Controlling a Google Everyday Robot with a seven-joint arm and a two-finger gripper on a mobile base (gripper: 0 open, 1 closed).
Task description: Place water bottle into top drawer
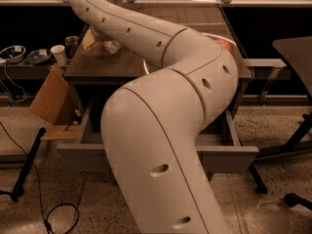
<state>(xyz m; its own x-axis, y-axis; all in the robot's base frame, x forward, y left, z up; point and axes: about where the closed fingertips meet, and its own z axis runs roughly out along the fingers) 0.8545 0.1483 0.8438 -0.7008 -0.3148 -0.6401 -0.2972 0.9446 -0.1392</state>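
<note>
My arm fills the middle of the view and reaches to the back left of the cabinet top (105, 66). The gripper sits there, behind the arm's upper link and out of sight. A small clear object, seemingly the water bottle (112, 46), pokes out under that link, beside a yellow packet (89, 39). I cannot tell whether the bottle is held or resting. The top drawer (232, 156) is pulled out below the cabinet top. The arm hides its middle and its handle.
A white bowl's rim (145, 68) and an orange object (225, 45) show past the arm on the cabinet top. A cardboard box (48, 97) leans at the left. A cup (59, 54) and bowls (12, 53) stand on a low shelf. A black chair base (293, 145) is at the right. Cables (51, 213) lie on the floor.
</note>
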